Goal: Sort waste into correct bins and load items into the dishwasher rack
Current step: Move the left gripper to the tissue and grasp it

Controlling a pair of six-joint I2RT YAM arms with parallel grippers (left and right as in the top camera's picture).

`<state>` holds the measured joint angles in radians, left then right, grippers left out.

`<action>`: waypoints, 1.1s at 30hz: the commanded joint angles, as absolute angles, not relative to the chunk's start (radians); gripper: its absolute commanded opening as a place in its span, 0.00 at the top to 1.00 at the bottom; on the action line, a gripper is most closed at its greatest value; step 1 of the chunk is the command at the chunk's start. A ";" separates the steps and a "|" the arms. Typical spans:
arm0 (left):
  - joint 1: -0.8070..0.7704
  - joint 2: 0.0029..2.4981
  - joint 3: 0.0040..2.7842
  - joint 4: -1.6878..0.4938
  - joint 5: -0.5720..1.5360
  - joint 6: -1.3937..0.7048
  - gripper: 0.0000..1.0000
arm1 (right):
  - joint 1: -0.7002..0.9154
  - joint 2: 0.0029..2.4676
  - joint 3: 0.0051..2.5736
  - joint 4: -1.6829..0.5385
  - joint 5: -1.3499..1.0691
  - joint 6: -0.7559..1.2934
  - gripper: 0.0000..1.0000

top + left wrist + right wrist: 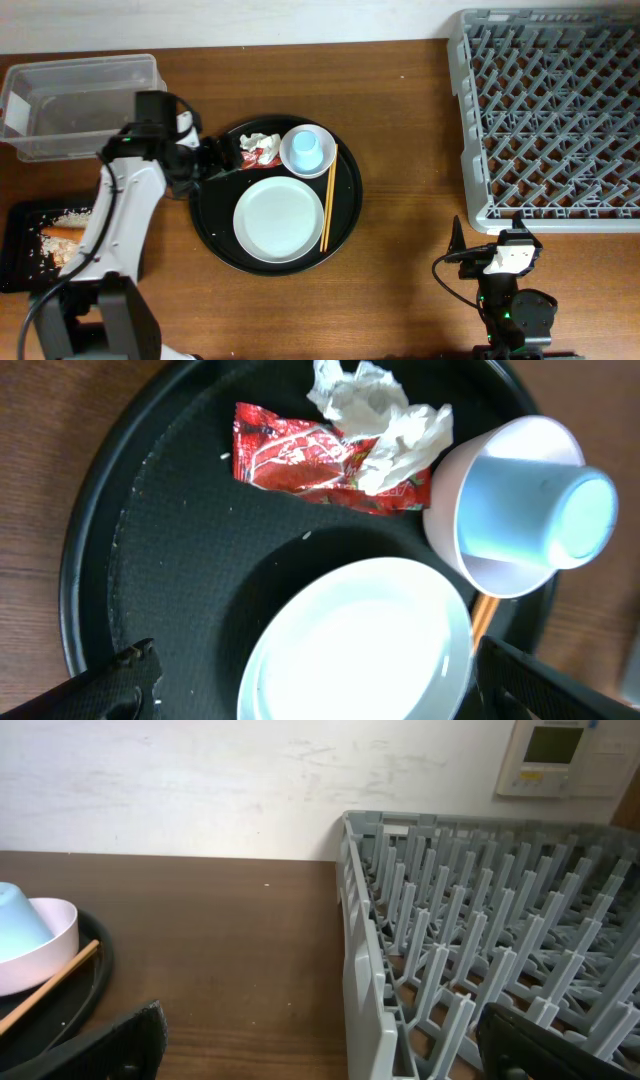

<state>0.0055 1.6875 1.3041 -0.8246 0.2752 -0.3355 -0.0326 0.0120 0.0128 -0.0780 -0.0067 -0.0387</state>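
A large round black tray point(215, 235) holds a white plate point(279, 219), a light blue cup point(306, 148) lying in a small white bowl point(322, 160), wooden chopsticks point(328, 197), a red wrapper point(252, 157) and a crumpled white tissue point(262, 141). My left gripper point(205, 162) is open and empty over the tray's left rim, near the wrapper point(300, 457) and tissue point(385, 415). Nothing lies between its fingers point(310, 680). My right gripper point(487, 240) is open and empty at the front, beside the grey dishwasher rack point(548, 115). Its fingers point(330, 1045) straddle the rack's near corner point(365, 980).
A clear plastic tub point(75, 105) with a white label stands at the back left. A flat black tray point(20, 250) at the front left holds rice point(68, 215) and an orange carrot point(60, 240). The left arm reaches over it.
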 commanded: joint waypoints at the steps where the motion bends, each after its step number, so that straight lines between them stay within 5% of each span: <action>1: -0.022 1.705 1.310 -0.815 0.201 -0.324 0.01 | -0.027 0.003 0.006 -0.082 0.001 -0.045 0.02; 7: -0.062 1.727 1.310 -0.664 0.174 -0.279 0.20 | -0.027 0.003 0.006 -0.081 0.001 -0.045 0.02; 15: -0.117 1.880 1.310 -0.479 0.127 -0.269 0.21 | -0.027 0.003 0.006 -0.082 0.001 -0.045 0.02; 22: -0.123 1.911 1.310 -0.350 0.121 -0.044 0.21 | -0.027 0.003 0.006 -0.082 0.001 -0.045 0.02; 33: -0.150 1.993 1.310 -0.324 0.123 0.058 0.22 | -0.027 0.003 0.006 -0.082 0.001 -0.045 0.02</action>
